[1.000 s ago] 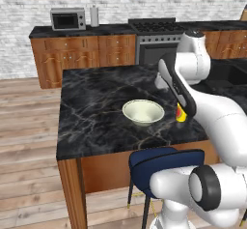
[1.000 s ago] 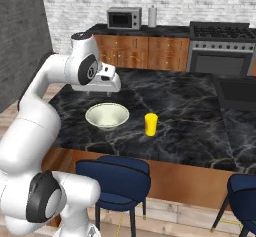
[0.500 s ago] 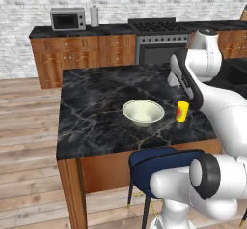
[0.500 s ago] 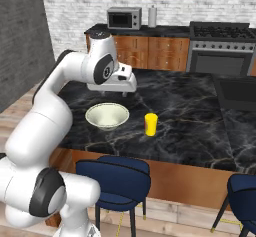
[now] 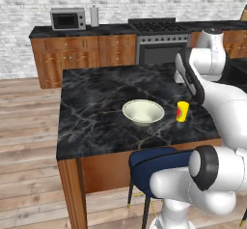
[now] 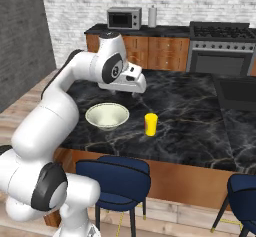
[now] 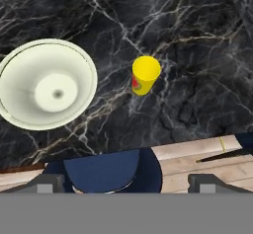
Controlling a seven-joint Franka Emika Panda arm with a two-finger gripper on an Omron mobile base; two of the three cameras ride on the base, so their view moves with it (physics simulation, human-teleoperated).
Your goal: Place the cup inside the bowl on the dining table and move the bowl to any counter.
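Note:
The yellow cup (image 5: 182, 111) (image 6: 151, 124) (image 7: 145, 75) with its red patch stands upright on the black marble dining table (image 5: 96, 112) (image 6: 200, 111) (image 7: 197, 45). A short gap to its left sits the cream bowl (image 5: 143, 112) (image 6: 107, 116) (image 7: 47, 83), with nothing in it. My gripper (image 6: 136, 94) (image 7: 126, 182) hangs above the table on its near side, in front of the bowl and the cup. It looks down on both from above the table's near edge. The fingertips stand wide apart, open and holding nothing.
A blue chair (image 5: 154, 163) (image 6: 112, 173) (image 7: 108, 171) is tucked under the table's near edge, and another (image 6: 245, 191) is at the right. The counter (image 5: 96, 30) (image 6: 150, 30) with a microwave (image 5: 68, 19) runs along the back wall beside a stove (image 5: 157, 39).
The hand has swung to the right, high above the table. Cup and bowl have stayed put. The jaws have remained open.

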